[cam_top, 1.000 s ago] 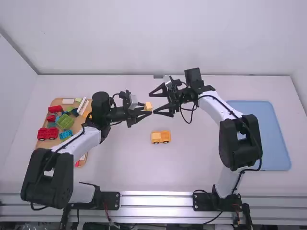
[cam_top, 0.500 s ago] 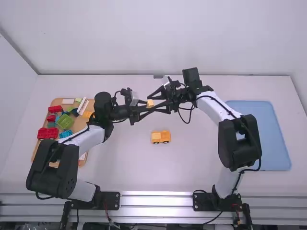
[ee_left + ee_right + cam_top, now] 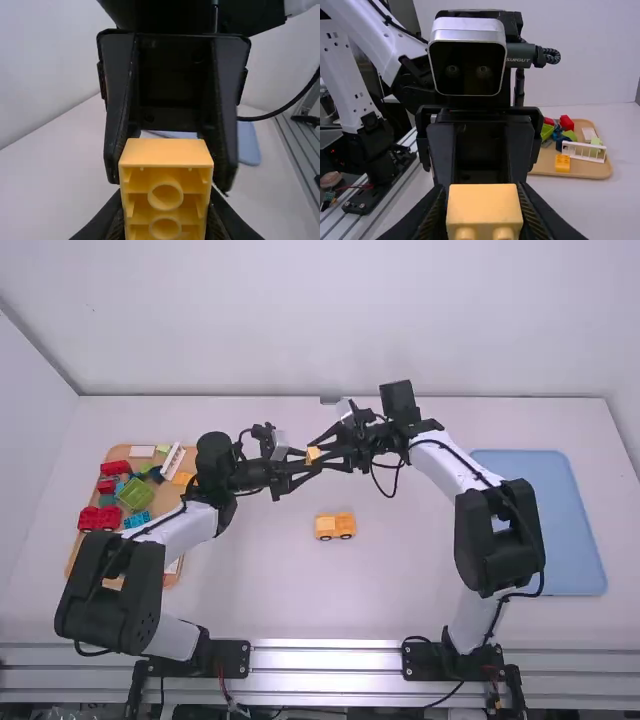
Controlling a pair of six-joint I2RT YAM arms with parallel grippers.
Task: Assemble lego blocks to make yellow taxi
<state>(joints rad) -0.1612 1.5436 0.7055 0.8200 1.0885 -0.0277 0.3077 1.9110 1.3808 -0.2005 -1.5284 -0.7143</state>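
Yellow block (image 3: 313, 455) sits in a single pinch: left gripper (image 3: 308, 462) has fingers pressed on its sides, off the table, and right gripper's fingers are still closing around it. Left wrist view gives its hollow underside, two round tubes visible. Right wrist view gives its smooth face plus studs. In each, the other gripper's dark fingers stand just beyond the block.

Next out, high view: yellow car (image 3: 335, 526), upright on the table, wheels down, apart from both grippers. Call the car clock centre: the pinched block is at 12 o'clock.

Farther out: wooden tray (image 3: 590, 172) at 9, blue tray (image 3: 552, 530) at 3. Right wrist view separates some wooden tray parts better: yellow brick (image 3: 562, 163) near the white railing (image 3: 583, 151). High view adds the red wheeled piece (image 3: 100, 518) and green bin (image 3: 136, 493) on the same tray.
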